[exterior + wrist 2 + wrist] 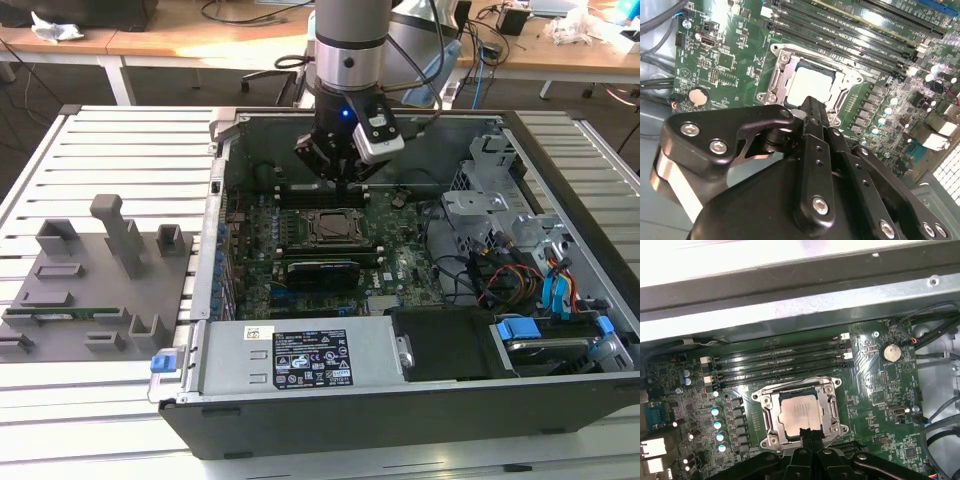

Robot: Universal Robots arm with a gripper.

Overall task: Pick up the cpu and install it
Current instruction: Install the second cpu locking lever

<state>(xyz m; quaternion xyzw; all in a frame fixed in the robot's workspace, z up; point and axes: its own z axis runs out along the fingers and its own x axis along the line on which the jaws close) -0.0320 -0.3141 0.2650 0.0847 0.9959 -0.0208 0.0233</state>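
An open black computer case (400, 400) fills the exterior view's centre. The black end effector (338, 165) hangs over its green motherboard (400, 270), fingers drawn narrow, holding nothing. The silver-grey square cpu (799, 414) lies in the socket: light, rigid, fragile, best gripped by opposite edges.

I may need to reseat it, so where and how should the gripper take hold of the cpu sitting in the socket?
Judging by its pose, from straight above: the cpu lies flat, recessed inside the socket frame, so its sides look barely reachable. Pinch two opposite edges.
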